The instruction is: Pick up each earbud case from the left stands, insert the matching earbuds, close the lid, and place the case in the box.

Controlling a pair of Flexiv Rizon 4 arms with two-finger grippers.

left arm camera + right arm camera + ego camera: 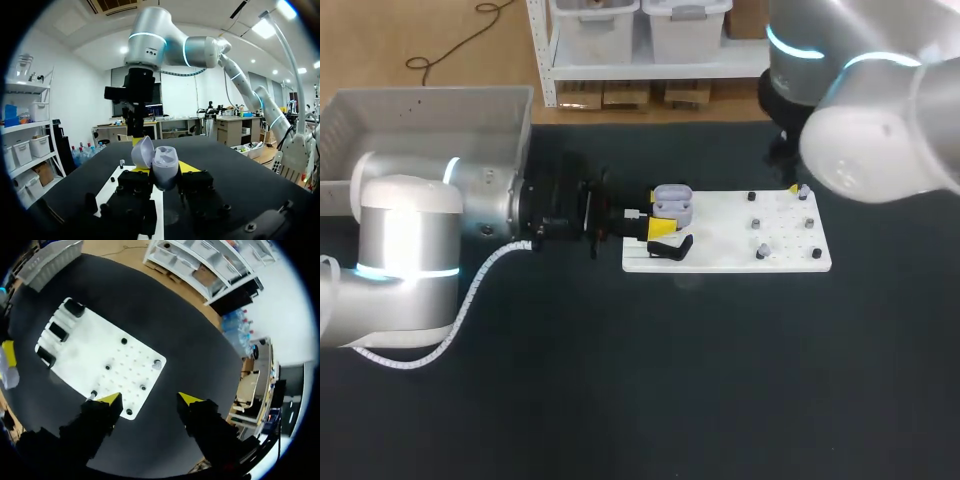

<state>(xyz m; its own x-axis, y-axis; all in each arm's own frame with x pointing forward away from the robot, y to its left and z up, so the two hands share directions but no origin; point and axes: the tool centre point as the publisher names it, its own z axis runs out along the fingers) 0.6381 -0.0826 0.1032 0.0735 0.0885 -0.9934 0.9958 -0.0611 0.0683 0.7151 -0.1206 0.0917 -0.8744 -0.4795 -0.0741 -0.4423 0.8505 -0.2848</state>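
While the left pincer (164, 174) is clenched on one earbud case (165, 161) held between its fingertips, pickup looks done for this case. The lid (142, 151) is open beside the body. Buds, closing and boxing remain, and no case shows in the box (430, 120). The case stands upright, long axis rising crosswise to the grip; its mouth seems to face up and ahead. The right pincer (150, 399) is released over the board (720, 258), well apart from the case.

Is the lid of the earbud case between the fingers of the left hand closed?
No, the lid stands open, tilted up beside the body of the earbud case, so the inside shows.
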